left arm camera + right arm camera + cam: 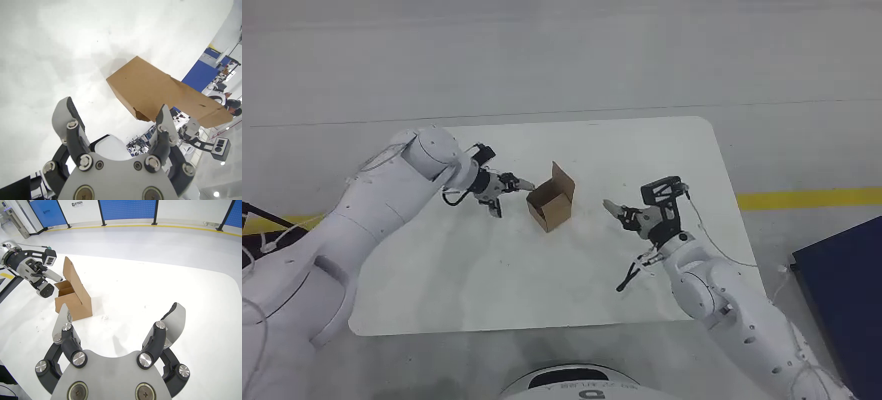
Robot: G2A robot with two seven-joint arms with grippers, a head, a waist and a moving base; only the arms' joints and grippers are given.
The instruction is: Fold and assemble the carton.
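A small brown carton [551,199] stands near the middle of the white table [542,290], top open, one long flap [70,273] raised upright. My left gripper [510,192] hangs just to its left, open, fingers close to the box's side without holding it; the left wrist view has the carton [151,89] just beyond the open fingertips [72,108]. My right gripper [616,213] sits a short way to the carton's right, open and empty. In the right wrist view the carton [75,302] stands ahead, with the left gripper [52,282] behind it.
The table's rounded far corner [229,279] and front edge [522,328] bound the work area. A black cable [634,272] lies by the right arm. Yellow floor tape [807,199] and a dark blue panel [842,280] lie off the table to the right.
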